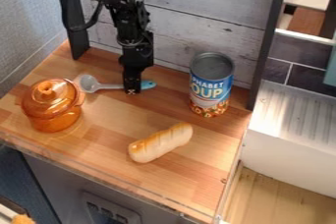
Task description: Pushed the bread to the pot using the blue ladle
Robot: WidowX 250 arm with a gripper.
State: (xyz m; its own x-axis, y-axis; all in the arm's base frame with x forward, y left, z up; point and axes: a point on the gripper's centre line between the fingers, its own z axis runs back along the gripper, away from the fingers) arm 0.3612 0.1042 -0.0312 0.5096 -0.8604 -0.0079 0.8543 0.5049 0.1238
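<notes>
Though beside pot (54,116), ladle (108,86) between fingers (132,88)

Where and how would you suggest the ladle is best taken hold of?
I would grip the ladle by its handle, from straight above, with the claw closing across it. The ladle lies flat, and the handle is slim, while the rounded bowl is wider and likely harder to hold.
</notes>
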